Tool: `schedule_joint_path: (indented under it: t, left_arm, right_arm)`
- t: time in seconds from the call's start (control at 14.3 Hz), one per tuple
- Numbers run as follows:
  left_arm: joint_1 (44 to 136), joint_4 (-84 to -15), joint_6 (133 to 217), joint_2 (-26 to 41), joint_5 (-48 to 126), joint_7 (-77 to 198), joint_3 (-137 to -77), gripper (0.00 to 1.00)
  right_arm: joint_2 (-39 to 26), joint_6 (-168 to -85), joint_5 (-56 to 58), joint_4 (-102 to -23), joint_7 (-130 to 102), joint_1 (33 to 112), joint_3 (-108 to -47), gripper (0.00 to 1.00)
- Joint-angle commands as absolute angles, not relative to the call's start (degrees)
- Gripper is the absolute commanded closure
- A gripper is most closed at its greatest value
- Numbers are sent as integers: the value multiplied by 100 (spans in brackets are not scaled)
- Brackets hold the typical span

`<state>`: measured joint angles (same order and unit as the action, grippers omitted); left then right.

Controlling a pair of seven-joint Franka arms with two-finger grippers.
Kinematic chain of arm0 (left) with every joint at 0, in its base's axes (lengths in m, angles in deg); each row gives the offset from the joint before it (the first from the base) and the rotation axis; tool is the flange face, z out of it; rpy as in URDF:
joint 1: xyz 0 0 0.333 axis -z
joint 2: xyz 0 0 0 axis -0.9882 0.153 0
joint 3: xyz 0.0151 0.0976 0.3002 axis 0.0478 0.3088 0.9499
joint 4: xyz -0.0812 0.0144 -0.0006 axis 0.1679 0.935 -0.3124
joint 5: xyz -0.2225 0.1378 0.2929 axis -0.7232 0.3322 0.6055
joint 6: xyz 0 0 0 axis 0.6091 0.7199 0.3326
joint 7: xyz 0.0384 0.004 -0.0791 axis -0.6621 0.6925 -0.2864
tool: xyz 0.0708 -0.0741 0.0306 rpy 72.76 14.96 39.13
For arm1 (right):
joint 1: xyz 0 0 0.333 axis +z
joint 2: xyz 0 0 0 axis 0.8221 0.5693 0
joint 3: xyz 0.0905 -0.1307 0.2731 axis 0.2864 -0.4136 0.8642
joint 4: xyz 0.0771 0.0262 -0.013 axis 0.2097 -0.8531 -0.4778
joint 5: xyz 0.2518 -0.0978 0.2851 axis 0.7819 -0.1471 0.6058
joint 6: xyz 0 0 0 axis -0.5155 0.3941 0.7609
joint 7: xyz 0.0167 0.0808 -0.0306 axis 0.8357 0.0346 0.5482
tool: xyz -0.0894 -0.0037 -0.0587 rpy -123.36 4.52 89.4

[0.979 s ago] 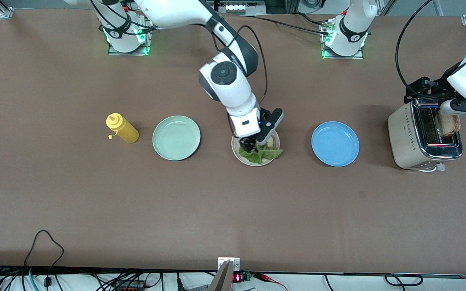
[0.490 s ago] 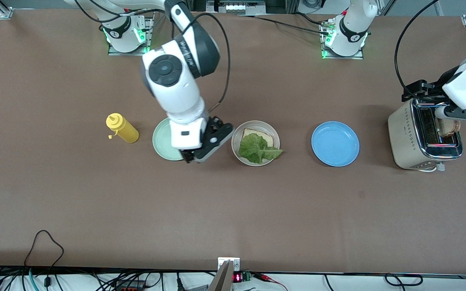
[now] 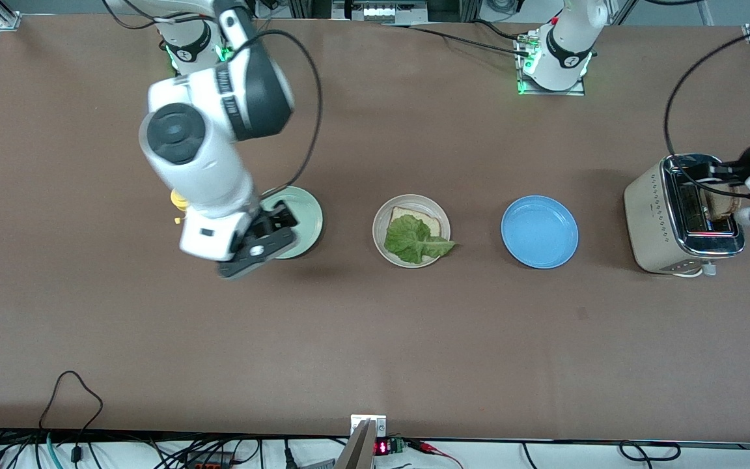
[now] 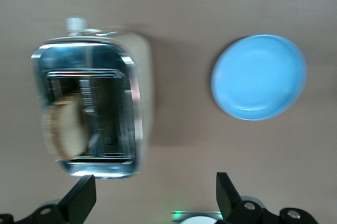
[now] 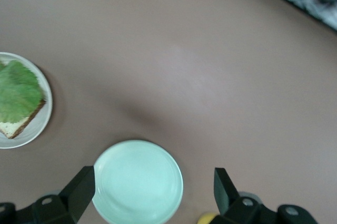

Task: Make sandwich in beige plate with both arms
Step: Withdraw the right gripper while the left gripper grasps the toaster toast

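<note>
Front view: the beige plate, at counter centre, carries bread and lettuce. At 3 o'clock, the open, empty left tool is positioned over the toaster; its slice may be crushed or dropped. The right tool, open, is held over the mint plate.

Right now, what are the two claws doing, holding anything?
Left gripper: open, empty, above the toaster.
Right gripper: open, empty, above the mint-green plate.

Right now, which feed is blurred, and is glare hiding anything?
Left wrist view: soft motion blur over the toaster and blue plate. Right wrist view: sharper, lettuce clear. Front view: crisp, even light, a shadow beside the mint plate; no glare.
</note>
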<state>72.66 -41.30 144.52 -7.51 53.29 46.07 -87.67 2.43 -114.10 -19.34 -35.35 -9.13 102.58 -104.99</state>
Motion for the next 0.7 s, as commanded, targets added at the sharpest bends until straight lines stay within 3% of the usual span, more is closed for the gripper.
schedule_joint_path:
  t: [0.0, 0.14, 0.28, 0.63]
  left_arm:
    - [6909, -3950, 14481, -625, 5669, 4325, -8799, 0]
    - [6662, -4124, 14673, -643, 5678, 3720, -8790, 0]
    - [6311, -4589, 15243, -791, 5678, 3263, -8816, 0]
    - [6090, -6022, 17149, -1222, 5678, 2989, -8825, 0]
  right_arm:
    - [-93, -11035, -1915, -3627, -1540, 9812, -10383, 0]
    - [-269, -10753, -2386, -3627, -2049, 9400, -10007, 0]
    - [-506, -10516, -2880, -3636, -2682, 8706, -9139, 0]
    - [-893, -10445, -3664, -3671, -2931, 7098, -7617, 0]
